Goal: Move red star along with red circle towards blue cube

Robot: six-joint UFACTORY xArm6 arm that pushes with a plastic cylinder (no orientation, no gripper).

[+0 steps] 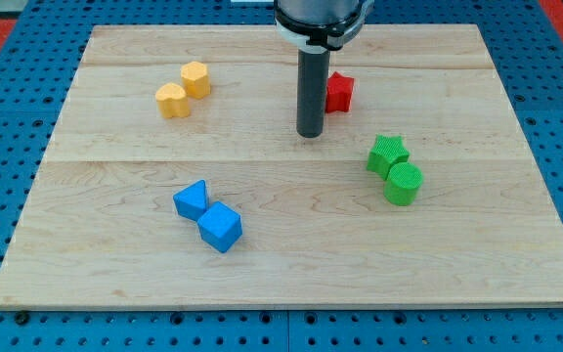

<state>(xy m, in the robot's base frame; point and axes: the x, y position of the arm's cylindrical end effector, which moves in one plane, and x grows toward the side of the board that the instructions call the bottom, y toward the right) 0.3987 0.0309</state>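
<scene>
The rod is standing with my tip point(310, 134) just at the view's left of the red star point(338, 92), hiding any red circle. No jaws are showing. The blue cube point(221, 227) is sitting on the bench point(457, 254), well apart toward the view's bottom-left, so the tip probably needs the star's far side.

The pale wooden board point(281, 264) carries 7 visible small blocks. At the view's upper left, 2 yellow blocks point(184, 90) touch each other. A red star block point(339, 92) lies near the top centre, partly hidden. A green star block point(386, 154) touches a green cylinder block point(404, 184) at right. A blue triangular block point(192, 200) touches a blue cube point(221, 227) at lower left.
</scene>
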